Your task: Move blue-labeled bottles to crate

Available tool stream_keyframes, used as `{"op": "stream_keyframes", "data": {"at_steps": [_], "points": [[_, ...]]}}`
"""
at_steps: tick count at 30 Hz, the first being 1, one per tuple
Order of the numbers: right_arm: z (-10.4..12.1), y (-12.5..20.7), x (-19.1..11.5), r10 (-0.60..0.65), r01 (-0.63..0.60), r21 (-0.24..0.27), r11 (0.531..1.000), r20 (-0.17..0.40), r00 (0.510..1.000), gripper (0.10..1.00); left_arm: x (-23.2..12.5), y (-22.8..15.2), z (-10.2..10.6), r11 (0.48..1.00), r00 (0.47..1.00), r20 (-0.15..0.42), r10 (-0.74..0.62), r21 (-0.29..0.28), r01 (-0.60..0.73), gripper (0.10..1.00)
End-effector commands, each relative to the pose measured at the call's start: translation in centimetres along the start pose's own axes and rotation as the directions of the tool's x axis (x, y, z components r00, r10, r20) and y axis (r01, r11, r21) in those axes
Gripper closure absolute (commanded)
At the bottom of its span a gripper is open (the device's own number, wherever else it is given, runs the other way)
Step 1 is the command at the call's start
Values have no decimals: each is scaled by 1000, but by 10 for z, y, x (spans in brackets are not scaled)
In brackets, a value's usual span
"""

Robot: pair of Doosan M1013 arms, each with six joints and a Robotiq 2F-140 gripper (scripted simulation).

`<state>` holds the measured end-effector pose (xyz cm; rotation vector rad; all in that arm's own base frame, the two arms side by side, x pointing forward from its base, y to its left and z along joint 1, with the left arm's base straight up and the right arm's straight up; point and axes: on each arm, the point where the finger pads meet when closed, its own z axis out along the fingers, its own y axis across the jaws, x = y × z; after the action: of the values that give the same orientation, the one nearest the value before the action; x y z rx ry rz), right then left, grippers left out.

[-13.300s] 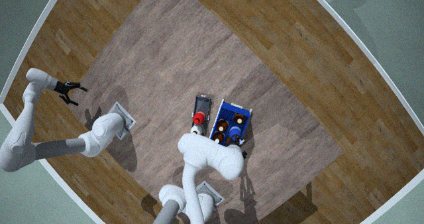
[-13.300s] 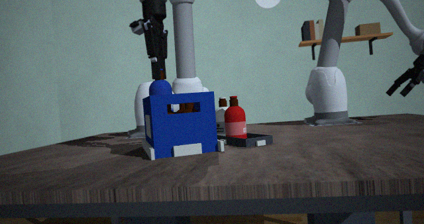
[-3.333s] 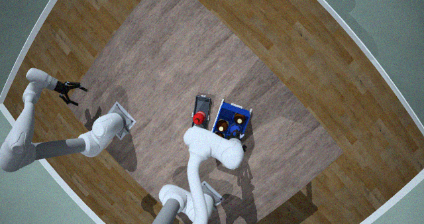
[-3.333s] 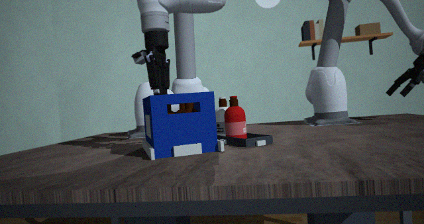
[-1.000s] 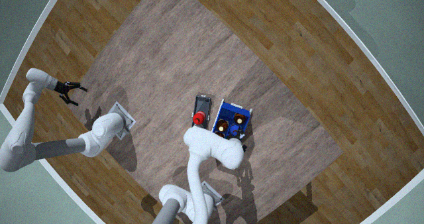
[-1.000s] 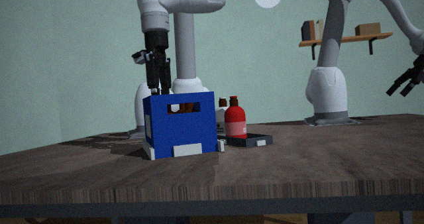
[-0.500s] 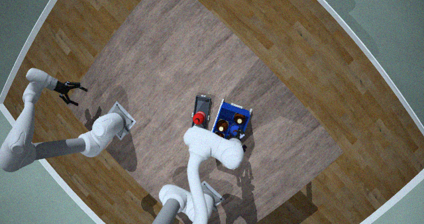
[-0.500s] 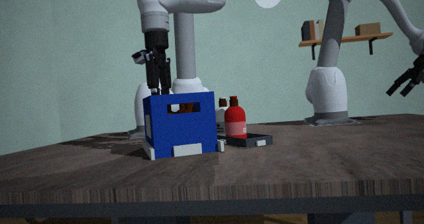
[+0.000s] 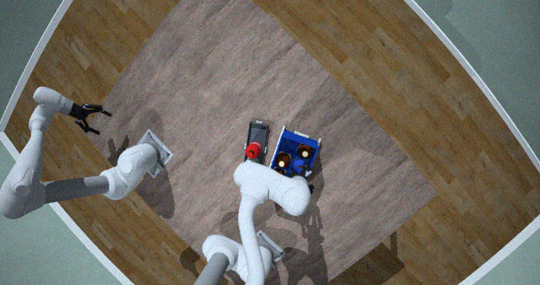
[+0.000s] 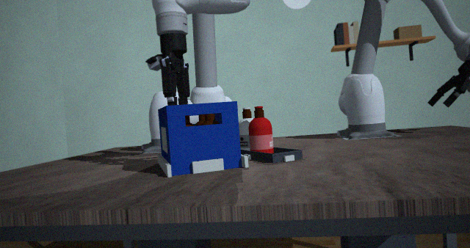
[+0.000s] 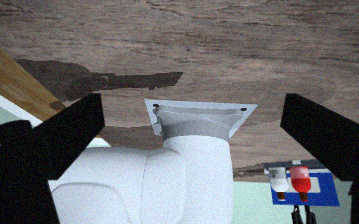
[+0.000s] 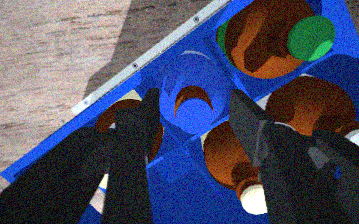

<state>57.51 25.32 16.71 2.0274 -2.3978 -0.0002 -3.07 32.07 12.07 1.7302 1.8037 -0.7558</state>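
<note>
The blue bottle (image 9: 299, 164) (image 12: 195, 65) stands upright in a slot of the blue crate (image 9: 290, 138) (image 10: 202, 145) (image 12: 40, 154). My right gripper (image 10: 177, 102) (image 12: 194, 104) is partly open over the crate, its fingers either side of this bottle with gaps; it holds nothing. A red bottle (image 9: 253, 150) (image 10: 260, 130) (image 11: 300, 179) and a white-labeled bottle (image 10: 245, 125) (image 11: 278, 179) stand on the dark tray (image 9: 258, 133) (image 10: 279, 157). My left gripper (image 9: 105, 123) (image 10: 439, 104) (image 11: 192, 110) is wide open and empty, far from both. The right arm hides part of the crate and tray in the top view.
Several brown bottles share the crate: one with a green cap (image 12: 312, 37), others with white caps. They stand close around the right fingers. The crate walls rise beside the tray with a narrow gap between. The left arm's base (image 10: 363, 105) stands well away from the tray.
</note>
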Motion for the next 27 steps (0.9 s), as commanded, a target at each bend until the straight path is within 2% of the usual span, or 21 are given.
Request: {"op": "stream_keyframes", "data": {"at_steps": [1,9,27], "points": [[-4,0,0,0,0,1,1000,1,1000,656,0,0,0,1000,1000,-1,0,0,0,98],[-13,0,0,0,0,1,1000,1,1000,656,0,0,0,1000,1000,-1,0,0,0,98],[-56,0,0,0,0,1,1000,1,1000,656,0,0,0,1000,1000,-1,0,0,0,98]]}}
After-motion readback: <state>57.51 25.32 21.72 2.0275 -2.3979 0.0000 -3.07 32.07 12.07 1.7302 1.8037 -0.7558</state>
